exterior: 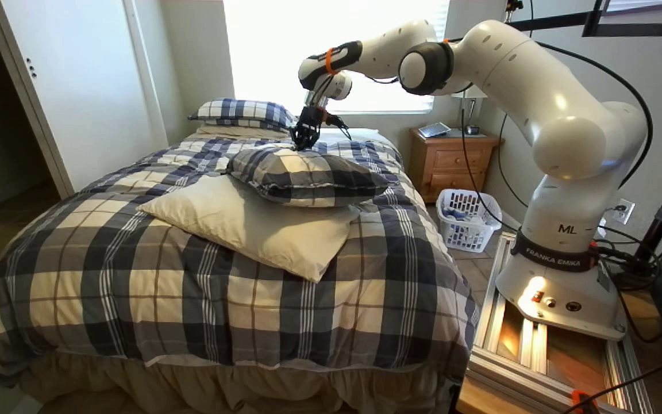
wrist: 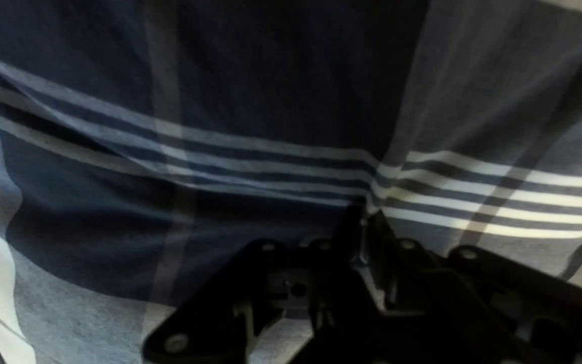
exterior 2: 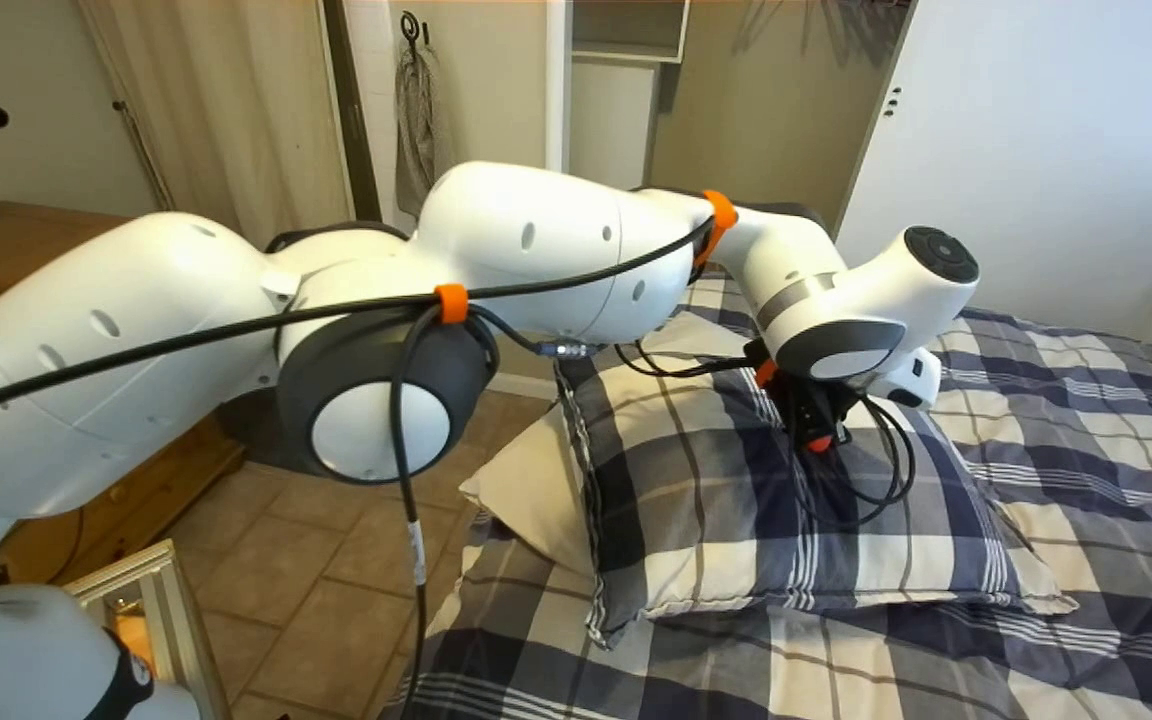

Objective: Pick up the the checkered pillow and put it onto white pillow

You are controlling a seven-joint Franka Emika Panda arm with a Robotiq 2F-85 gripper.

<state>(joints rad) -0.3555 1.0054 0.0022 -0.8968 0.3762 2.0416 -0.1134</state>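
Observation:
The checkered pillow (exterior: 314, 178) is plump, in navy, grey and white plaid. In both exterior views it (exterior 2: 736, 500) is over the white pillow (exterior: 256, 224), covering its far part. The white pillow's near part shows bare, with a shadow on it; in an exterior view a corner (exterior 2: 541, 485) sticks out from under the plaid. My gripper (exterior: 303, 145) points down at the top of the checkered pillow. In the wrist view the fingertips (wrist: 365, 222) are together with a fold of plaid fabric (wrist: 271, 167) pinched between them. I cannot tell how much weight the white pillow bears.
The plaid bedspread (exterior: 164, 310) lies under both pillows. A flatter plaid pillow (exterior: 245, 112) rests at the bed's head. A wooden nightstand (exterior: 451, 161) and a white laundry basket (exterior: 469, 221) stand beside the bed. Cables (exterior 2: 406, 480) hang from the arm.

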